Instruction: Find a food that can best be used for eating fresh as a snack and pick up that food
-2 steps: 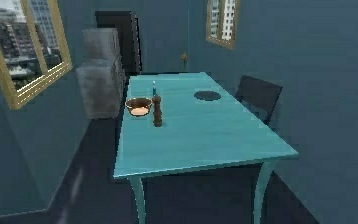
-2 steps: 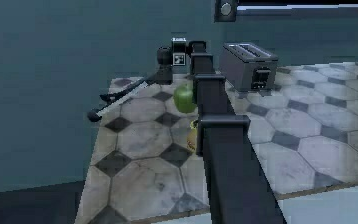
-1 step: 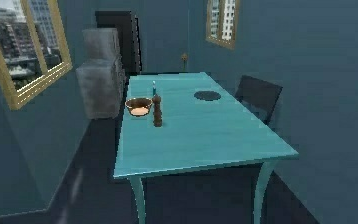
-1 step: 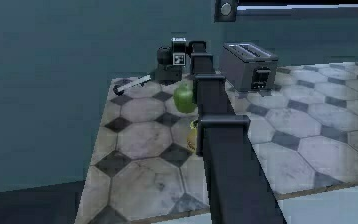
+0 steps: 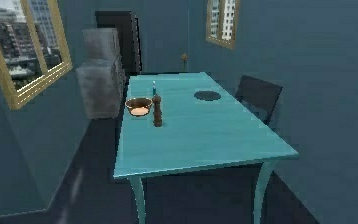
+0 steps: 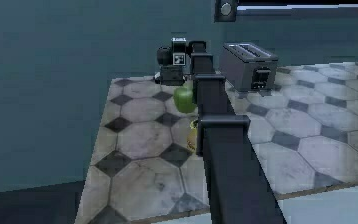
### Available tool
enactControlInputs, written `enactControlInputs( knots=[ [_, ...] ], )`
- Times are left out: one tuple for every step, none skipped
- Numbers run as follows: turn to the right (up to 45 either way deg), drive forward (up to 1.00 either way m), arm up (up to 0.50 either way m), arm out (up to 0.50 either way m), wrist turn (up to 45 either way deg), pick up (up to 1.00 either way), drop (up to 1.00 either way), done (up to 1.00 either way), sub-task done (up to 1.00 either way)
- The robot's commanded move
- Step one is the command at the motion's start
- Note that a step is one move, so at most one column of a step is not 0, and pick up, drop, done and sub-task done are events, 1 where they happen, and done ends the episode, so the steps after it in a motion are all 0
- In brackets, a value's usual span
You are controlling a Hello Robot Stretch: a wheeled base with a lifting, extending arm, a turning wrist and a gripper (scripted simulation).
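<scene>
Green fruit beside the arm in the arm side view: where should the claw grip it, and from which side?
Grip the green fruit across its round middle, probably coming down from above: it sits on the tiled counter with its top bare, while the arm covers its side toward the view's right. The claw lies farther out, so draw it back first.

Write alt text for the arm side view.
The robot's dark arm reaches across a hexagon-tiled counter, its jaws at the far end near a green apple lying on the tiles; whether they hold anything cannot be told. A grey toaster stands farther back to the right.
</scene>
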Motion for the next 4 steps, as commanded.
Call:
enactControlInputs(
  knots=[
    [0.0, 0.0, 0.0, 0.0, 15.0, 0.0, 0.0, 0.0, 0.0],
    [0.0, 0.0, -0.08, 0.0, 0.0, 0.0, 0.0, 0.0, 0.0],
    [0.0, 0.0, 0.0, 0.0, 0.0, 1.0, 0.0, 0.0, 0.0],
    [0.0, 0.0, 0.08, 0.0, 0.0, 0.0, 0.0, 0.0, 0.0]
  ],
)
